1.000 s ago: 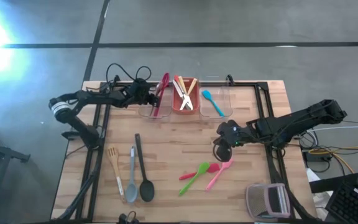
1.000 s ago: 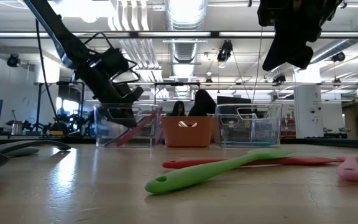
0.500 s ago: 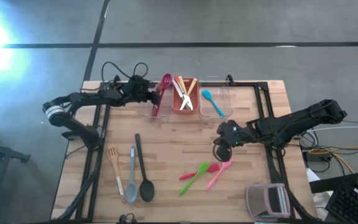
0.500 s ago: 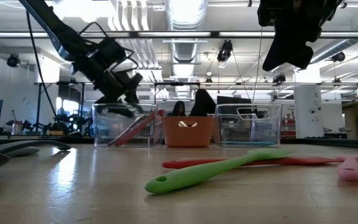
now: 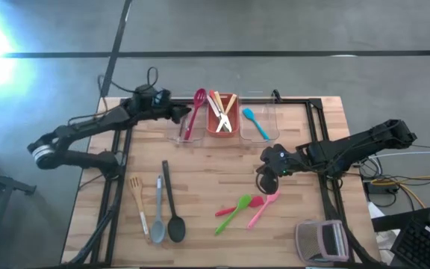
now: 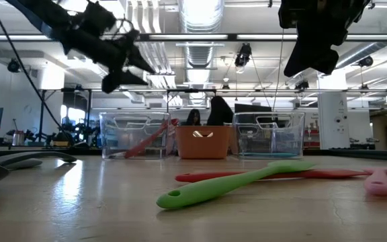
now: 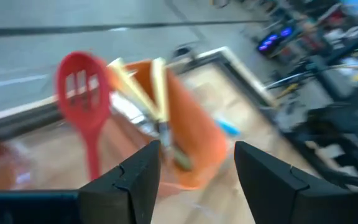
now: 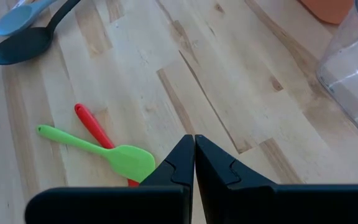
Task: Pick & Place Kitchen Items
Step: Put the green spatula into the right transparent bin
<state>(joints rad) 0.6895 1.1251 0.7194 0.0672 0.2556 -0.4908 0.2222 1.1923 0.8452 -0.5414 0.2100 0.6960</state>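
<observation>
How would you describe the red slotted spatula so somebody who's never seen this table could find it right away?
Look at the three bins in a row at the table's far edge. The red slotted spatula leans in the leftmost clear bin, its head poking above the rim, beside the left gripper. It is the only utensil in that bin, and the only slotted one there.

floor: grey concrete floor crossed by dark lines
ceiling: exposed silver ducts, bright strip lights
</observation>
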